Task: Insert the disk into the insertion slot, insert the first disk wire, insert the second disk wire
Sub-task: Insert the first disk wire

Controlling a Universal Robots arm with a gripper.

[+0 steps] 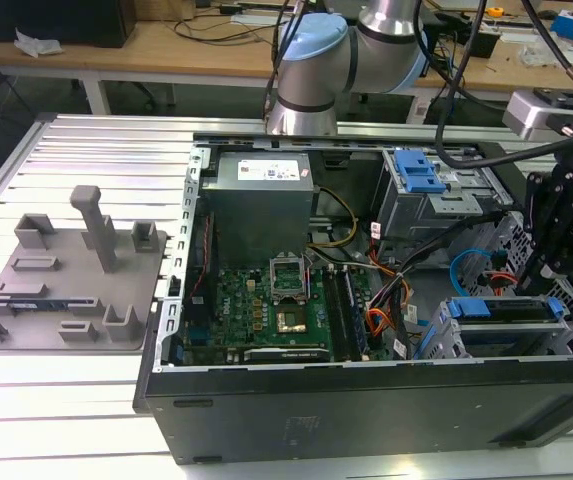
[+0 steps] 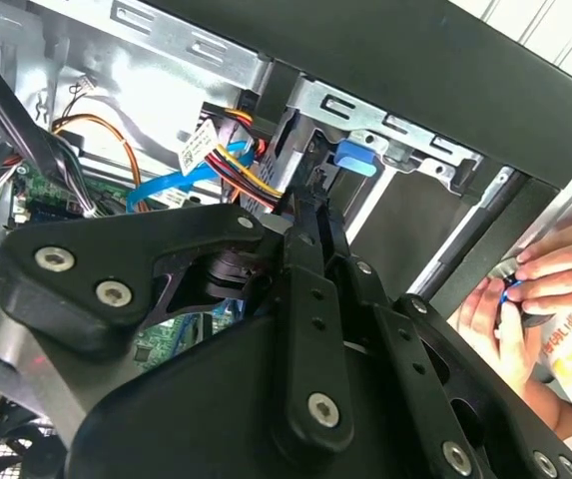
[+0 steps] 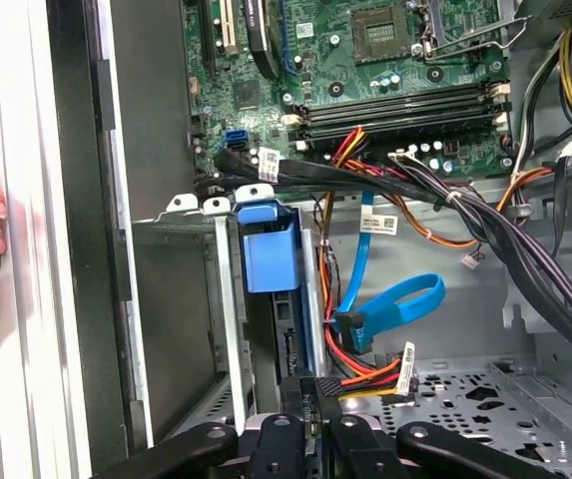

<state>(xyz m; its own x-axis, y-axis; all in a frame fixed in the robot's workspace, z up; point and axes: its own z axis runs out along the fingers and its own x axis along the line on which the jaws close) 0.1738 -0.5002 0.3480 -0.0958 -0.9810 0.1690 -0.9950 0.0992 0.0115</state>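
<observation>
Fingers [image 2: 310, 249] look pinched on the black plug of the first wire [image 3: 365, 377], the disk [image 3: 266, 257] seated in the slot [image 3: 226, 299] just ahead of them. I'd keep the plug square and push straight, clear of the second wire [image 3: 395, 297] alongside.

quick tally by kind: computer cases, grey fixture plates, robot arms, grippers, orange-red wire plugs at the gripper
computer case: 1
grey fixture plate: 1
robot arm: 1
gripper: 1
orange-red wire plug: 1
total: 5
</observation>
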